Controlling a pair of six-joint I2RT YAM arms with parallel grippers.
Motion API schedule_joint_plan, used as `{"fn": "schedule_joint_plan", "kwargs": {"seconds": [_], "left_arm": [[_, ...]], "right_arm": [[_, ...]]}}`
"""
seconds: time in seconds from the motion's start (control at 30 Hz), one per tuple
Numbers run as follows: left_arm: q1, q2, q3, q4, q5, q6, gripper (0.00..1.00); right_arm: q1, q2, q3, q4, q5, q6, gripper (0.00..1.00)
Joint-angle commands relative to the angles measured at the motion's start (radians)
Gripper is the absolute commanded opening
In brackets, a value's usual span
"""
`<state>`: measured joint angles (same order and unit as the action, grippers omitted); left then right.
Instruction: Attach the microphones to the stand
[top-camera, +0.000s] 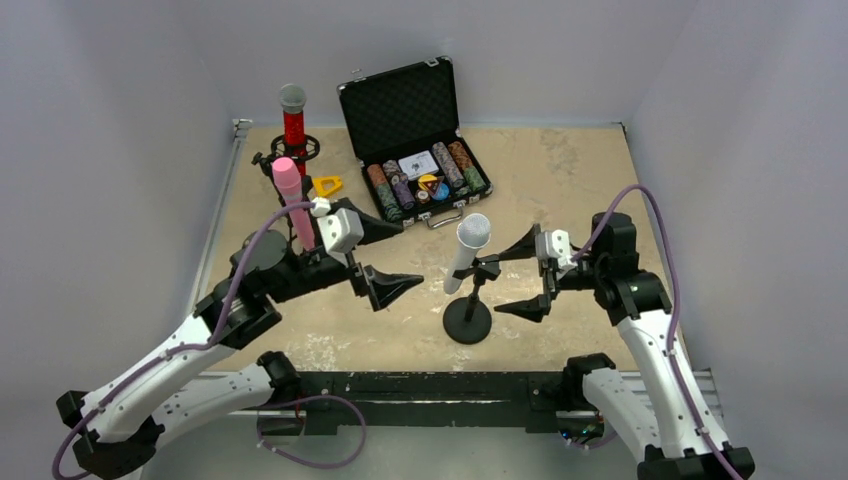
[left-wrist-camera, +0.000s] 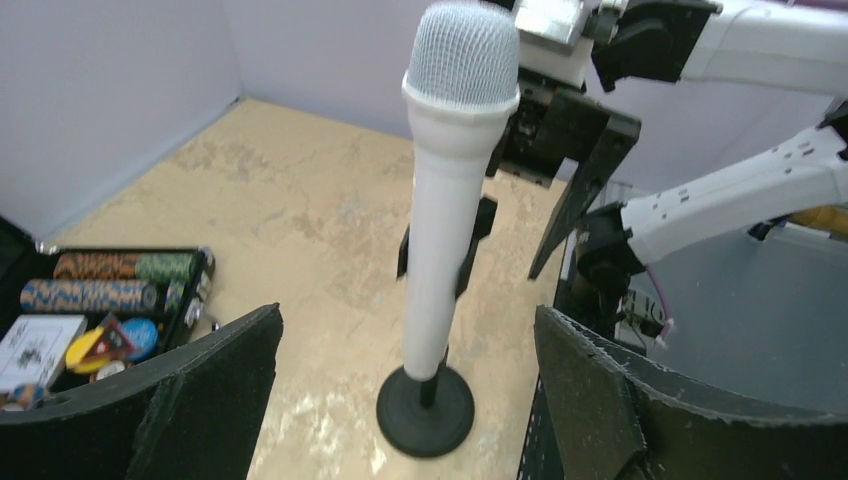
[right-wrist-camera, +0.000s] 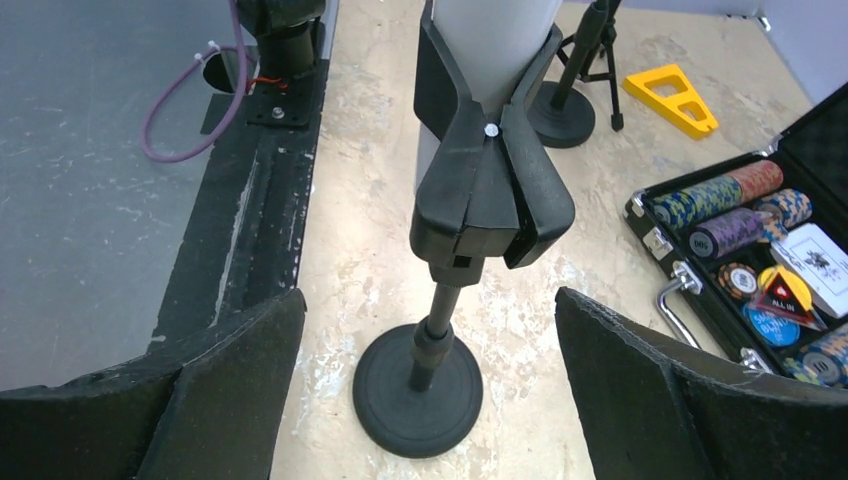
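Observation:
The white microphone (top-camera: 466, 250) sits tilted in the clip of a black round-base stand (top-camera: 467, 322) at table centre; it also shows in the left wrist view (left-wrist-camera: 450, 190), and its clip (right-wrist-camera: 488, 170) shows in the right wrist view. The pink microphone (top-camera: 292, 197) stands upright at left behind my left arm, its stand hidden. The red microphone (top-camera: 293, 120) stands in a tripod stand at the back left. My left gripper (top-camera: 385, 258) is open and empty, left of the white microphone. My right gripper (top-camera: 522, 277) is open and empty, right of that stand.
An open black case (top-camera: 413, 145) with poker chips and cards lies at the back centre. A yellow triangular piece (top-camera: 327, 185) lies beside it. A black rail (top-camera: 430, 385) runs along the near table edge. Grey walls enclose the table.

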<state>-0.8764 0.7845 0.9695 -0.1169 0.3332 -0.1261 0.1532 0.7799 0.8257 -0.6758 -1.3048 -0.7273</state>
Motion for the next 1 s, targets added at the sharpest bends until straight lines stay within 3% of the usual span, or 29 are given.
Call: {"fn": "schedule_joint_plan", "kwargs": {"seconds": [0.0, 0.17, 0.43, 0.67, 0.83, 0.97], "left_arm": [[0.007, -0.115, -0.098, -0.167, -0.092, -0.003, 0.99], [0.008, -0.272, -0.219, -0.213, -0.128, -0.079, 0.99], [0.008, -0.436, -0.336, -0.222, -0.214, -0.165, 0.99], [0.008, -0.46, -0.362, -0.218, -0.221, -0.198, 0.99], [0.008, -0.453, -0.361, -0.225, -0.219, -0.195, 0.99], [0.008, -0.453, -0.368, -0.227, -0.213, -0.189, 0.99]], "right_arm": [[-0.008, 0.038, -0.054, 0.204, -0.088, 0.026, 0.99], [0.0, 0.133, -0.154, 0.389, -0.243, 0.076, 0.97], [0.1, 0.245, -0.157, 0.447, -0.197, 0.09, 0.89], [0.123, 0.291, -0.218, 0.636, -0.171, 0.256, 0.74], [0.123, 0.327, -0.217, 0.647, -0.179, 0.254, 0.5], [0.123, 0.346, -0.189, 0.6, -0.19, 0.217, 0.17]]}}
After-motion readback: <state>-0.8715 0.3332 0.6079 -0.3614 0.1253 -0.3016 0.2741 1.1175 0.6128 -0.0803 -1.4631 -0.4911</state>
